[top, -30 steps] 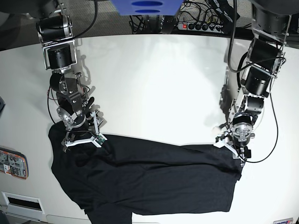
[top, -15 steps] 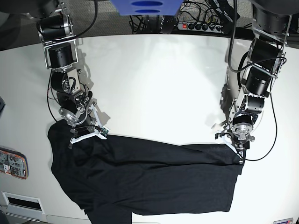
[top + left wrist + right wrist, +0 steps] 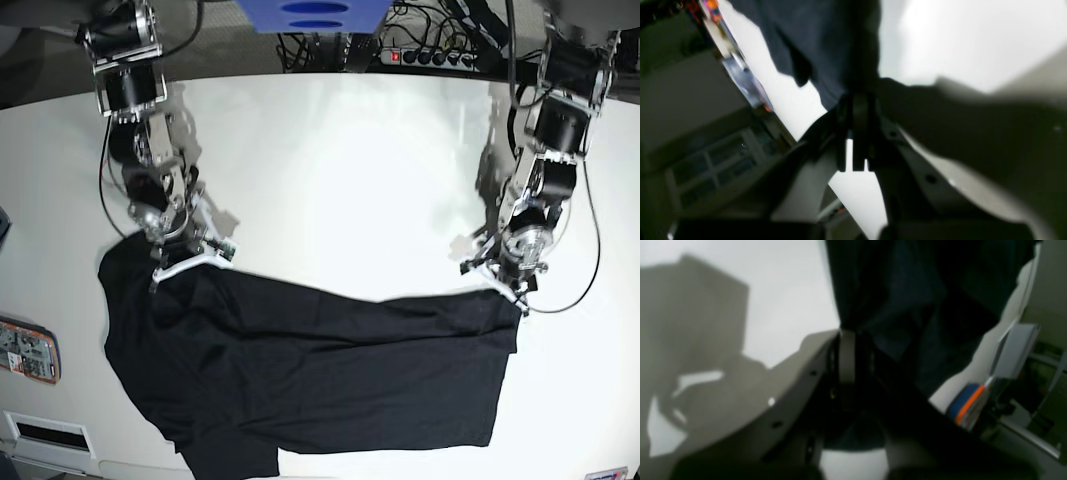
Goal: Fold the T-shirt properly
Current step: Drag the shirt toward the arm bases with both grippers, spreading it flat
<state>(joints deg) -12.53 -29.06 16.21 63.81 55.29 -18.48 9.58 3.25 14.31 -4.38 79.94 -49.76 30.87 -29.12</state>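
The black T-shirt (image 3: 320,380) lies spread over the near half of the white table (image 3: 340,170). At its far left corner my right gripper (image 3: 187,262) is shut on the fabric. My left gripper (image 3: 508,292) is shut on the far right corner. The shirt's far edge runs between the two grips and dips slightly in the middle. In the right wrist view, dark cloth (image 3: 907,290) hangs out of the shut right gripper (image 3: 848,335). The left wrist view shows the left gripper (image 3: 857,98) pinched on the T-shirt (image 3: 820,40), blurred.
A power strip (image 3: 430,57) and cables lie beyond the table's far edge, beside a blue object (image 3: 312,14). A small printed card (image 3: 25,350) rests at the left edge, with a white vented box (image 3: 45,435) below it.
Both grippers have gone from open to shut on the shirt's far corners. Both arms have drawn back toward the far side, pulling that edge with them and tightening it.
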